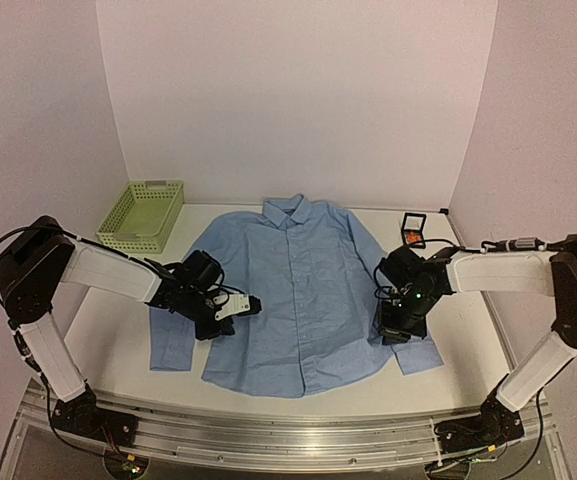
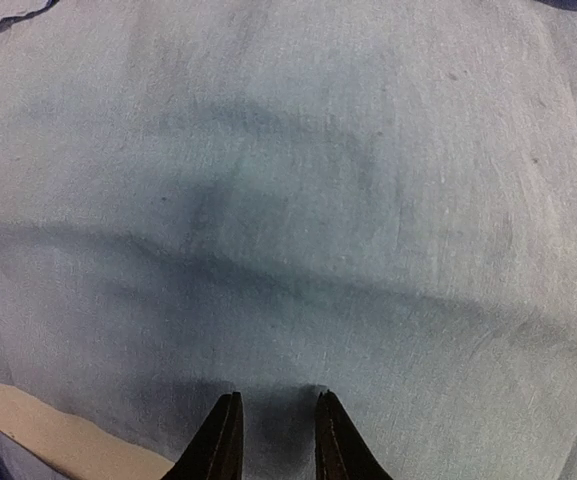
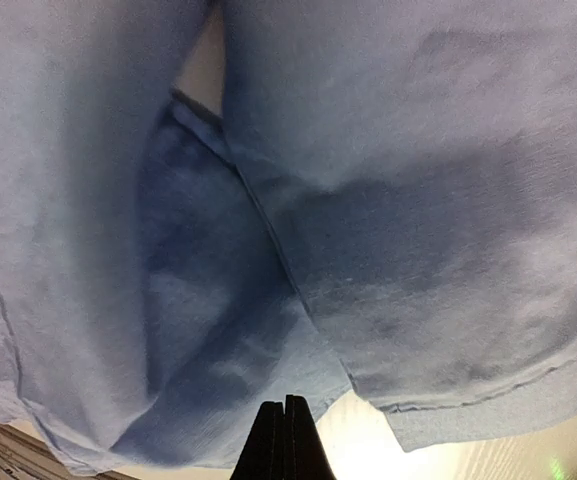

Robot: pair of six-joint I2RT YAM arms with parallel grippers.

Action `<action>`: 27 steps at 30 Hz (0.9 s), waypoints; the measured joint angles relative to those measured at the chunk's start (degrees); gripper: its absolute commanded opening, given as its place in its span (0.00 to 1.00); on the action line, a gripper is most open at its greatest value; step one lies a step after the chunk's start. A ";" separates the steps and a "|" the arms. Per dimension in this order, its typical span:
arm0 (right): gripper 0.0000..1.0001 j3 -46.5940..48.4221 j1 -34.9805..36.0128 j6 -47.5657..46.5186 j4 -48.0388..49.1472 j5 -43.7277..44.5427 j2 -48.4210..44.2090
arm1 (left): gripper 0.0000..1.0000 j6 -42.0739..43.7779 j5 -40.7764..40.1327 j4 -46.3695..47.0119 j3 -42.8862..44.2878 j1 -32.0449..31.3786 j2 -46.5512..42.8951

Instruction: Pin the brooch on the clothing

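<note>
Shirt lies flat on the surface, both arms low over it: left gripper narrowly parted, right gripper closed on nothing. Brooch sits in the black box behind. Dragging cloth could bunch the pinning spot.
</note>
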 measured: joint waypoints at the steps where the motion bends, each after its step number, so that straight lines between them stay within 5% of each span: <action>1: 0.00 -0.58 0.10 0.00 0.80 -0.88 1.17 | 0.25 0.09 0.00 0.16 -0.08 0.00 -0.01; 8: 0.00 -1.57 0.18 1.54 4.95 -2.50 5.01 | 0.25 1.07 -0.34 1.92 -1.51 0.03 -0.63; 14: 0.00 -9.83 0.18 6.66 8.84 -3.19 -1.91 | 0.26 6.89 -2.34 5.23 -10.56 1.79 -8.02; 27: 0.00 -14.10 0.44 10.08 -2.07 -4.95 -9.10 | 0.33 10.53 -3.01 6.19 -13.17 6.68 -10.47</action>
